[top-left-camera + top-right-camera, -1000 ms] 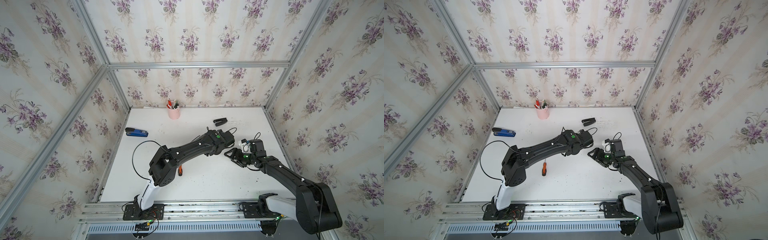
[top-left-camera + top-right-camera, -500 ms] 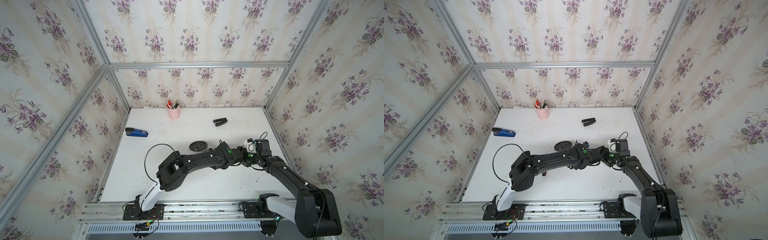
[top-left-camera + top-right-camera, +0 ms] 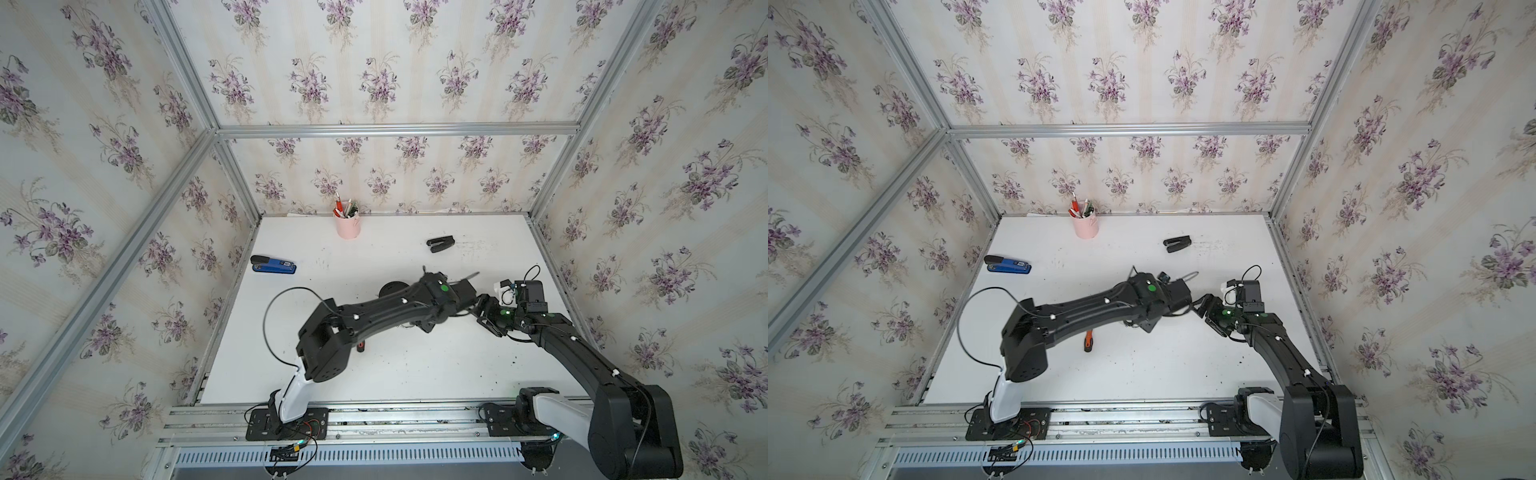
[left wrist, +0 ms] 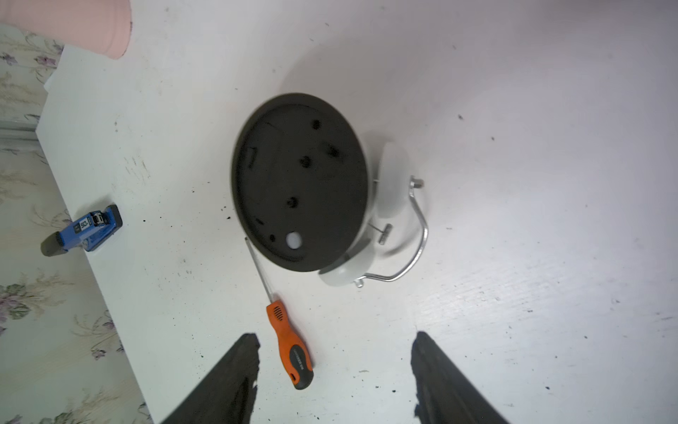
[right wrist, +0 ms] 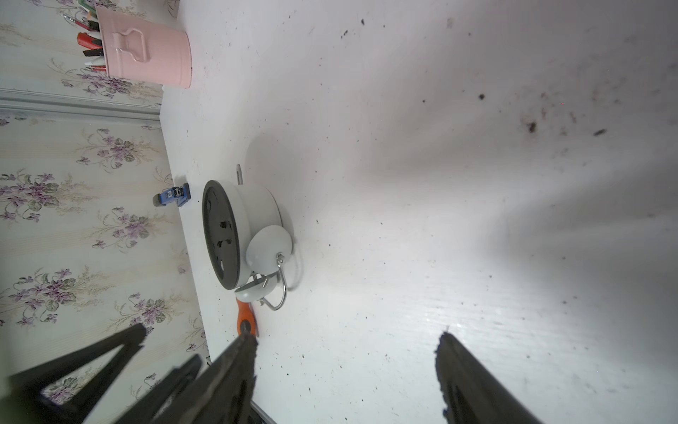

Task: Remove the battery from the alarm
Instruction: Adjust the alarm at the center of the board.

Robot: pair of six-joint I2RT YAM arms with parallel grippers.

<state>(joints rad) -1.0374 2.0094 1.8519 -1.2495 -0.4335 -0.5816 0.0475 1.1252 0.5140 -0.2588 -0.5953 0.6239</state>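
both empty and open: left pincer (image 4: 335,339), right pincer (image 5: 346,339). alarm (image 4: 301,183) lies face down on the desk (image 4: 513,110), straight ahead of the nearer left one; battery unseen, likely inside.

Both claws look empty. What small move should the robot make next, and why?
Probably lower the left gripper onto the black back of the alarm to work at the battery hatch. The alarm lies face down, back up; no battery shows and the battery hatch looks shut. The left gripper is open, empty and looks straight at that back; the right gripper is open too.
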